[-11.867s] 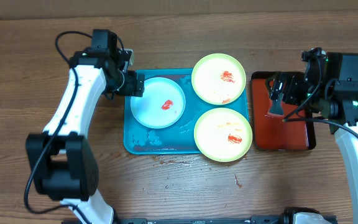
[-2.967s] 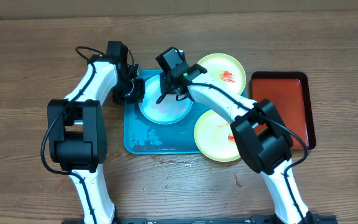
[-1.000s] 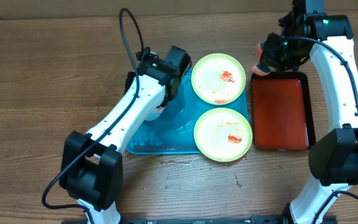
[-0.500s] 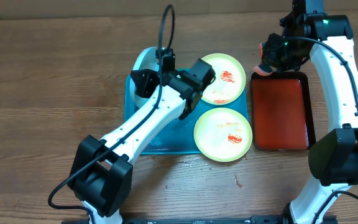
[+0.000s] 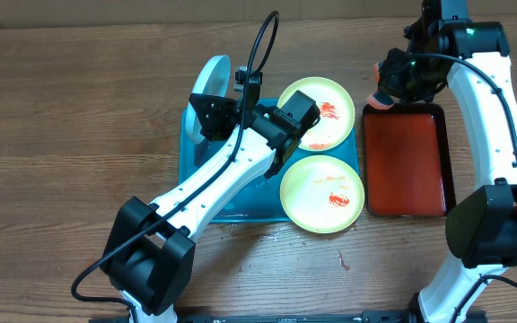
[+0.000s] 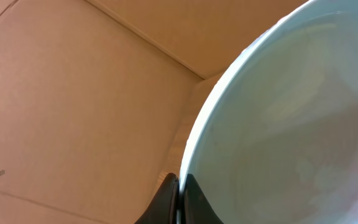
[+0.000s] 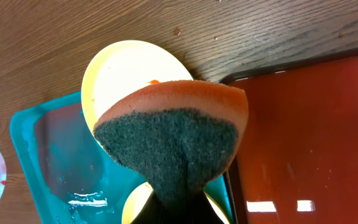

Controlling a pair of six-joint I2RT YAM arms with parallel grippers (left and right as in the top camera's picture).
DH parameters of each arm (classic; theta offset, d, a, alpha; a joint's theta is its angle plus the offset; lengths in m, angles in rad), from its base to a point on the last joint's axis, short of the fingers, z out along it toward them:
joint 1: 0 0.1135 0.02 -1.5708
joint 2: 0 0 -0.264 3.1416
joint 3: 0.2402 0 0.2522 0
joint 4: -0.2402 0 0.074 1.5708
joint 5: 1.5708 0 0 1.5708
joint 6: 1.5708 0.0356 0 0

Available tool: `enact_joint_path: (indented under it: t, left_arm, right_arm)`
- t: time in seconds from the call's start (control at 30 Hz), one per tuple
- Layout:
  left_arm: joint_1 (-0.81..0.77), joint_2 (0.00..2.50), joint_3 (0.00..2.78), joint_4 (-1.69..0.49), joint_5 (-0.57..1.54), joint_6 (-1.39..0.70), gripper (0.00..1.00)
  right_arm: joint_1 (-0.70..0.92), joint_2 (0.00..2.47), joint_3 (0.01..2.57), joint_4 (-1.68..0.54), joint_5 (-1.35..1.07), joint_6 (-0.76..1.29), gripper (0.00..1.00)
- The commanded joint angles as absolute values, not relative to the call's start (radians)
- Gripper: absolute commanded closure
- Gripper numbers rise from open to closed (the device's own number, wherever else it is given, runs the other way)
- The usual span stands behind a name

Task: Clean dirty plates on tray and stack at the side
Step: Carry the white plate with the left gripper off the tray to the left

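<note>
Your left gripper [image 6: 178, 188] pinches the pale plate [image 6: 278, 124] by its rim above the tray [image 5: 251, 203]; your right gripper [image 5: 391, 82], beside the tray, clamps the sponge [image 7: 173, 124] clear.

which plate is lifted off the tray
The pale blue-white plate, gripped on edge by the left claw; both yellow-green plates lie flat with red smears.

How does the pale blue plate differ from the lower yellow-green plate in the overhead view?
The pale blue plate stands tilted on edge, its rim pinched by the left gripper; the yellow-green plate lies flat, not gripped. The yellow-green plate carries red smears; the pale blue plate's face in the left wrist view shows none. Both are round.
</note>
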State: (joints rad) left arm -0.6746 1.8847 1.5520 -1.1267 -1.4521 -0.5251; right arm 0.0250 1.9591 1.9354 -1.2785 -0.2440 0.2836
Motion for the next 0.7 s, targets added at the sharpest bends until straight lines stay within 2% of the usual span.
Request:
enact_joint_path:
  t: [0.0, 0.4, 0.67]
  left_arm:
    - [-0.681, 1.85, 1.568, -1.123, -1.502, -0.562, 0.96]
    - [-0.676, 1.85, 1.568, -1.12, -1.437, -0.592, 0.96]
    - [-0.55, 1.849, 1.568, -1.107, -0.911, -0.55, 0.96]
  right_arm:
    - [0.021, 1.954, 1.948, -1.278, -0.235, 0.275, 0.96]
    - [0.021, 1.954, 1.948, -1.279, -0.224, 0.276, 0.96]
    - [0.021, 1.954, 1.948, -1.286, -0.224, 0.275, 0.96]
